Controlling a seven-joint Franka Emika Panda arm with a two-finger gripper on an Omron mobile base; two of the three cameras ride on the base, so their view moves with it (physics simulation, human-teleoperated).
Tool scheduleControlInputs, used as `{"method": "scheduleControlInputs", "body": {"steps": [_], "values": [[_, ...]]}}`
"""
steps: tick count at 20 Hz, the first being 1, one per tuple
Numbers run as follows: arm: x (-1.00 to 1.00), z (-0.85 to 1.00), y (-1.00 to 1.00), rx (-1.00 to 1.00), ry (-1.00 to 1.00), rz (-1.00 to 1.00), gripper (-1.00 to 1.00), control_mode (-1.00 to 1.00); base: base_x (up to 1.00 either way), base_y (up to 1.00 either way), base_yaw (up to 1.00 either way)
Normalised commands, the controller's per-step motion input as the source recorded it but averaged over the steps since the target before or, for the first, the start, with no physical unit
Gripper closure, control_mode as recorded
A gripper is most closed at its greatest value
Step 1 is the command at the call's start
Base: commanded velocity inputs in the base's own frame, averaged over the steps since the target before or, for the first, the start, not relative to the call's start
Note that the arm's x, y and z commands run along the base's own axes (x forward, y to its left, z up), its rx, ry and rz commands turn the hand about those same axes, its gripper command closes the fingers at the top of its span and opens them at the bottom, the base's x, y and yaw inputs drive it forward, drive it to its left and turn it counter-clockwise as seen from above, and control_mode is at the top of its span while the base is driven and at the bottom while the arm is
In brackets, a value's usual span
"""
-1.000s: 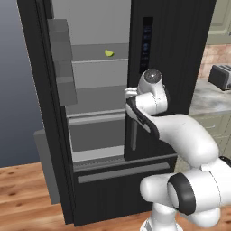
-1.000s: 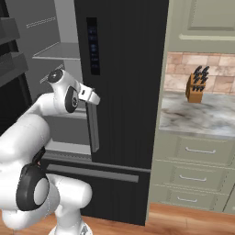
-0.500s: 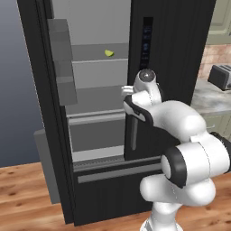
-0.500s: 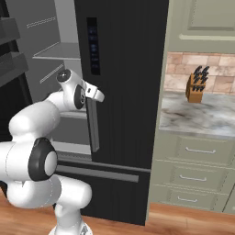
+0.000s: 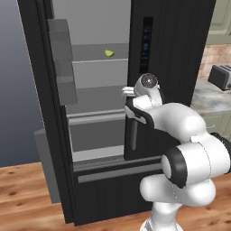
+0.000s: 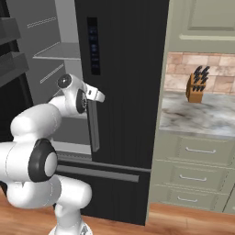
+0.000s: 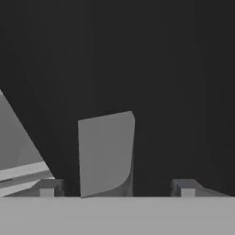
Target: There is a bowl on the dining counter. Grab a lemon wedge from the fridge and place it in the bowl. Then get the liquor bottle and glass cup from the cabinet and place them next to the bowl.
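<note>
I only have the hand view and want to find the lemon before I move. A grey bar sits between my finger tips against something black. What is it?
Observer: It is the top end of the long grey handle on the fridge's closed right door. The gripper is open, with the handle end between its finger tips.
Operator: Is the other door open?
Observer: Yes, the left door is swung out and the shelves are exposed.
Operator: And the lemon?
Observer: The lemon wedge lies on an upper shelf, above and left of the gripper in the left base view.
</note>
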Motion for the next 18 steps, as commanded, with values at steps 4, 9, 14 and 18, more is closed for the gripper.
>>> {"method": "scheduleControlInputs", "body": {"steps": [4, 9, 14, 18], "values": [[0.16, -0.14, -0.03, 0.0, 0.0, 0.0, 1.0, -1.0, 0.0, 0.0, 0.0], [-0.55, 0.0, -0.47, 0.0, -0.05, -0.06, 1.0, -1.0, 0.0, 0.0, 0.0], [-0.99, 0.0, -0.79, 0.0, -0.09, -0.12, 1.0, -1.0, 0.0, 0.0, 0.0], [-1.0, 0.03, -0.9, 0.0, -0.06, -0.13, 1.0, -1.0, 0.0, 0.0, 0.0]]}}
